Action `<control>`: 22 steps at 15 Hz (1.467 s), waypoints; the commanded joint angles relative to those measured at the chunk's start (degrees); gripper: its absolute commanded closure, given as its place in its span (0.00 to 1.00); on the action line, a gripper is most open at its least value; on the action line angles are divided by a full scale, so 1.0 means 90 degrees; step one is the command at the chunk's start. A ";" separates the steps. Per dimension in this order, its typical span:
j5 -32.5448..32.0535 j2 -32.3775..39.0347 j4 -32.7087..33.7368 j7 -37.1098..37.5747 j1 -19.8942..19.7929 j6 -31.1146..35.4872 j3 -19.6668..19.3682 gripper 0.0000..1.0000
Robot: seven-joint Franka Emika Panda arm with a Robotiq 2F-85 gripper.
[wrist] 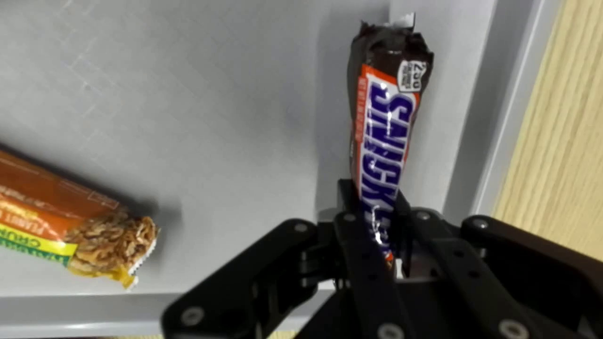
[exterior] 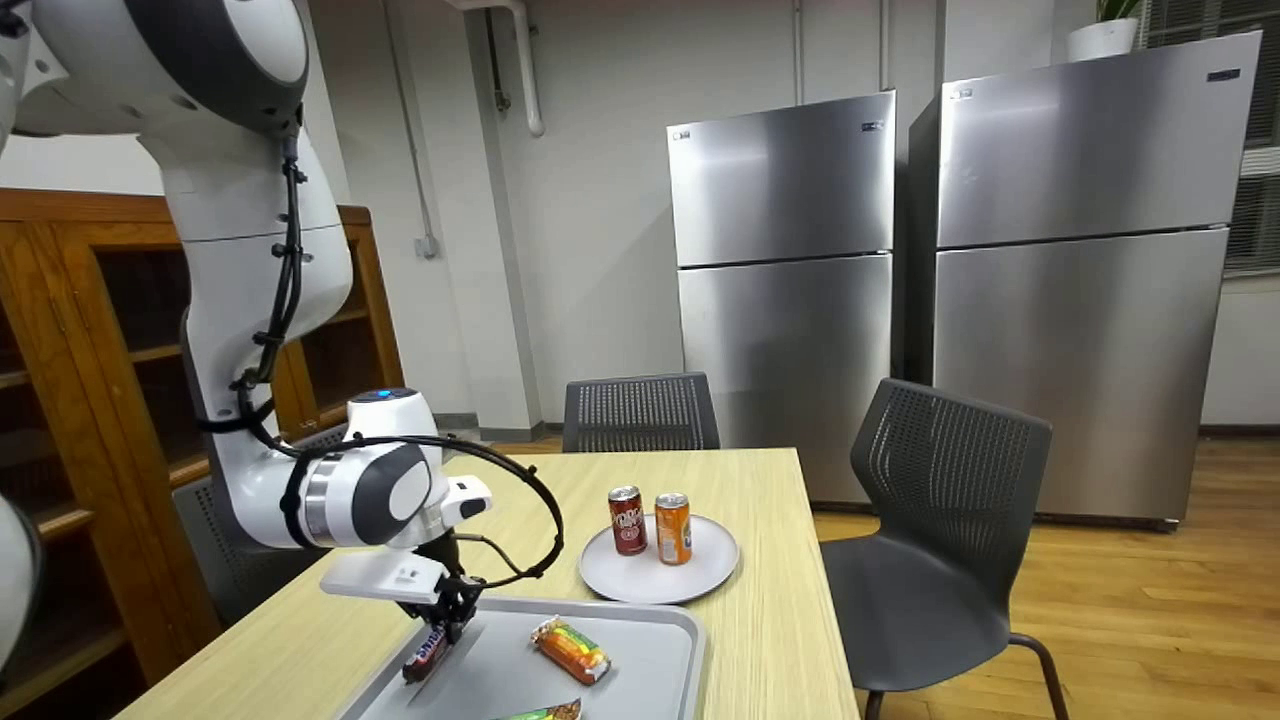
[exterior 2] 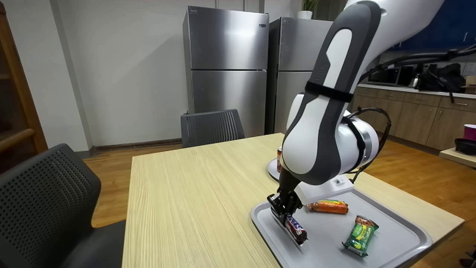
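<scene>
Snickers bar (wrist: 384, 127), held in the hand (wrist: 375, 202) over a gray tray (wrist: 212, 141). The hand is clamped on the bar toward one end, a finger on each side of the wrapper; the letters "SNICK" are legible before the fingers cover the remainder, and the free end, dark brown with a crimped edge, projects beyond them. The bar lies roughly parallel to one rim of the tray and just inside it; whether its underside touches the tray cannot be told. Also on the tray are an orange packet (exterior 2: 329, 206), near the hand and banded in yellow and green, and a green packet (exterior 2: 360, 236), farther off. The tray rests on a pale wooden tabletop (exterior 2: 186, 186). Beyond it, a round plate (exterior: 650, 588) carries a dark red can (exterior: 628, 520) and an orange can (exterior: 673, 528), both upright and slightly apart. Dark gray chairs (exterior: 935, 530) with perforated backs stand around the tabletop. Background: two stainless refrigerators (exterior: 785, 360), one bearing a potted plant (exterior: 1102, 40), and a wooden cabinet (exterior: 35, 300) with dark panes.
</scene>
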 commanded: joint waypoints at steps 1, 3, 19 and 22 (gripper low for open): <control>-0.0201 -0.0540 -0.0193 0.0172 0.0414 -0.0304 -0.0166 0.96; -0.0256 -0.0685 -0.0194 0.0187 0.0613 -0.0398 -0.0208 0.96; -0.0405 -0.0077 0.0763 -0.0028 0.0568 -0.0427 0.0791 0.96; -0.0423 0.0202 0.1068 -0.0012 0.0636 -0.0623 0.0821 0.96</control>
